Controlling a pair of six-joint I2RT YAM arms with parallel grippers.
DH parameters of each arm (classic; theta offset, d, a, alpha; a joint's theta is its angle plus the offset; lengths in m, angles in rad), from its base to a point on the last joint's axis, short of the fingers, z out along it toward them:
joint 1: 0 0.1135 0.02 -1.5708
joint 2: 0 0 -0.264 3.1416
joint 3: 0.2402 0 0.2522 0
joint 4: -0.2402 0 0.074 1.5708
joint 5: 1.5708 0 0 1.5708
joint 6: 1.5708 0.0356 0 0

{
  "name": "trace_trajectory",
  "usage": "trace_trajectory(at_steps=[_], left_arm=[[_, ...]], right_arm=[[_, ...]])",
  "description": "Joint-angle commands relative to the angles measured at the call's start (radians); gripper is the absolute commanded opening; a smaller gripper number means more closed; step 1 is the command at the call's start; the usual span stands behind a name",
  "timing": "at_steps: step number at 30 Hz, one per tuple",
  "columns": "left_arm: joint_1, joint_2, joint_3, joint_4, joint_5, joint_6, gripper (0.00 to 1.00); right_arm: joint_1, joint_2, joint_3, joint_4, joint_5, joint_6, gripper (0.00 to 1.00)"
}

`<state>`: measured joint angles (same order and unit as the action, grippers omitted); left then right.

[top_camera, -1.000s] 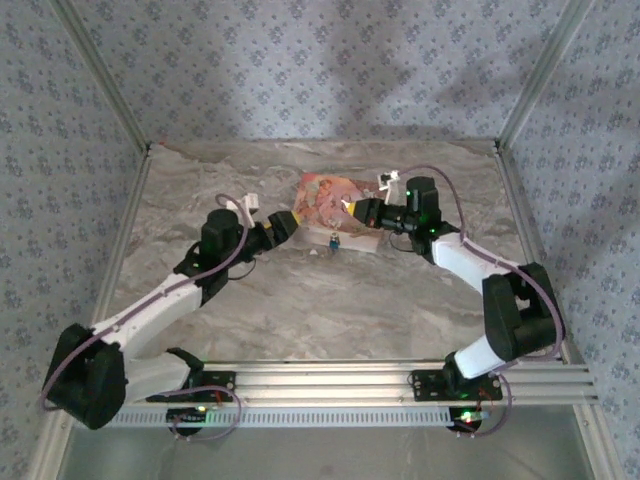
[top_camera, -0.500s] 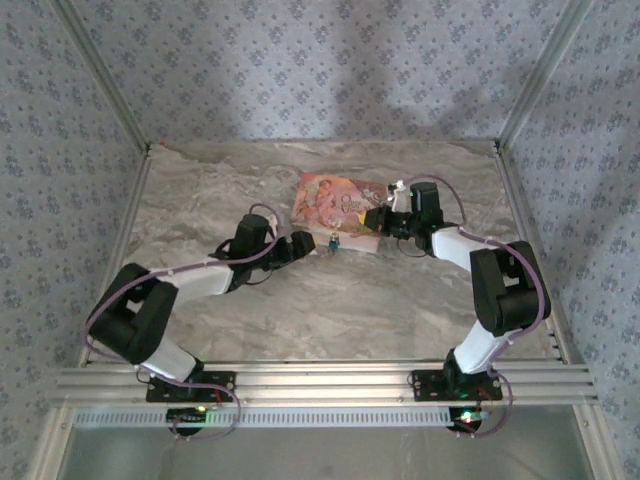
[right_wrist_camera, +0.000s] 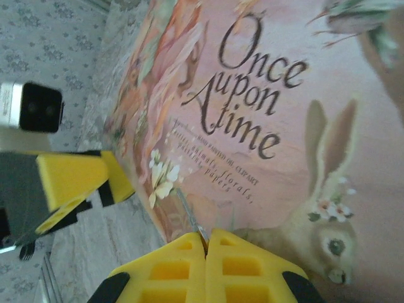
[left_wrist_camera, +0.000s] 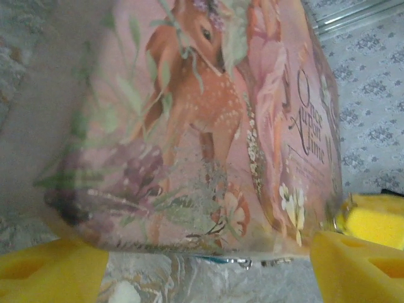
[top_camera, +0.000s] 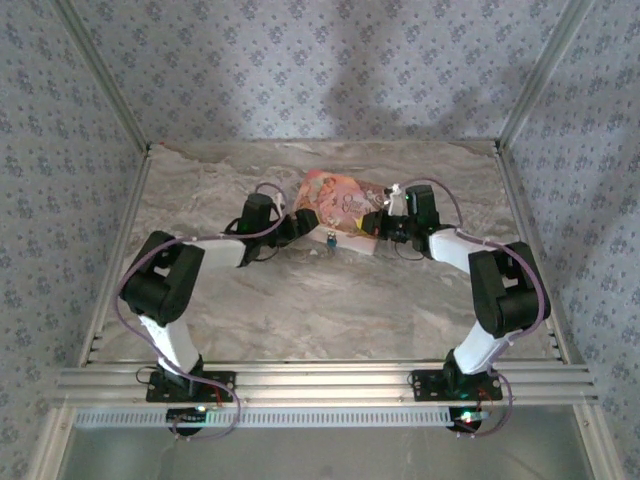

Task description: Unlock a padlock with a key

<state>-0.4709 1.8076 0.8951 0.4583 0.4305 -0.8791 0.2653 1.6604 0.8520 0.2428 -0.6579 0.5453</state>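
**A:** where was the key (top_camera: pixel 331 239) spotted?

**B:** top cam, in the right gripper's fingertips, above the pink box. left gripper (left_wrist_camera: pixel 207 268) was spread apart, right gripper (right_wrist_camera: pixel 206 240) pressed together. Prob light, stiff, slippery; head should be pinched.

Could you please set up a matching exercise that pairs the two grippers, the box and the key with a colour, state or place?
Things:
1. left gripper
2. right gripper
3. box
4. key

Descriptions:
A. pink, illustrated
B. fingers shut together
C. held in the right gripper's fingertips
D. fingers wide apart

Pairs: 1-D, 2-B, 3-A, 4-C
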Motion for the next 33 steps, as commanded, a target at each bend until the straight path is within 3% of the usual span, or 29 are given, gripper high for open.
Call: trace_trajectory(at_steps=[1, 13, 19, 33], left_arm=[[0.011, 0.023, 0.052, 0.042, 0.015, 0.034, 0.84], [0.015, -0.115, -0.047, -0.026, -0.007, 0.198, 0.85], [0.016, -0.196, -0.126, -0.037, 0.031, 0.326, 0.87], [-0.012, -0.106, -0.117, -0.011, 0.110, 0.427, 0.84]], right_arm=[[0.042, 0.007, -0.038, -0.065, 0.029, 0.020, 0.00], [0.045, -0.004, 0.081, -0.062, 0.007, 0.016, 0.00], [0.039, 0.063, 0.162, -0.030, 0.000, 0.020, 0.00], [0.048, 0.248, 0.303, -0.063, 0.012, 0.042, 0.00]])
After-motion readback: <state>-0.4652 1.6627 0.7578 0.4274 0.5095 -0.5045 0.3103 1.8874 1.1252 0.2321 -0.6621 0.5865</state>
